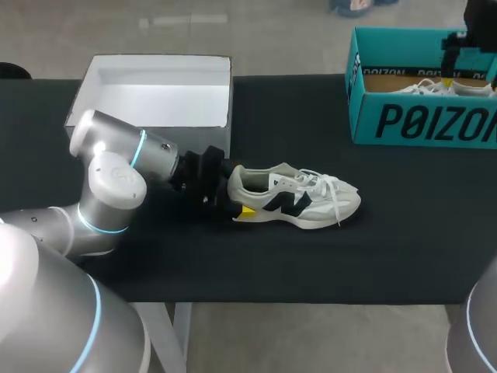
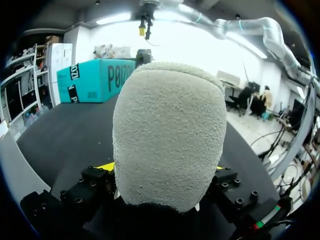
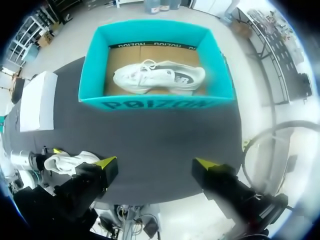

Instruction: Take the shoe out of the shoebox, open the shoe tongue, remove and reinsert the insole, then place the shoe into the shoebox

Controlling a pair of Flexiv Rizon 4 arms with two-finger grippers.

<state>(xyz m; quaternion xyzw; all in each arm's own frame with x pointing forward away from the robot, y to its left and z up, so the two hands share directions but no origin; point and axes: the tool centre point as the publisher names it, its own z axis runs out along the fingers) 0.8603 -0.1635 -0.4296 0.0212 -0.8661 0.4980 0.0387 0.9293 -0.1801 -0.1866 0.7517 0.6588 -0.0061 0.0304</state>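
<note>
Between the fingers of the left gripper [image 1: 235, 190], clamped from both sides, sits the heel of the shoe [image 1: 299, 198], lying on the table [image 1: 388, 233] toe-away; right gripper [image 3: 153, 162], fingers well apart, hangs above the teal shoebox [image 3: 155, 102].

The head camera sits high behind the robot, looking down across the whole black counter [image 1: 404, 249]. The left wrist camera faces level along the counter, so near the shoe [image 2: 167, 135] between the left fingers [image 2: 106, 166] that its heel fills the view. The right wrist camera hangs high, looking straight down past the right fingers [image 3: 105, 162]; all three views share the teal shoebox [image 3: 155, 102] and that shoe.
</note>
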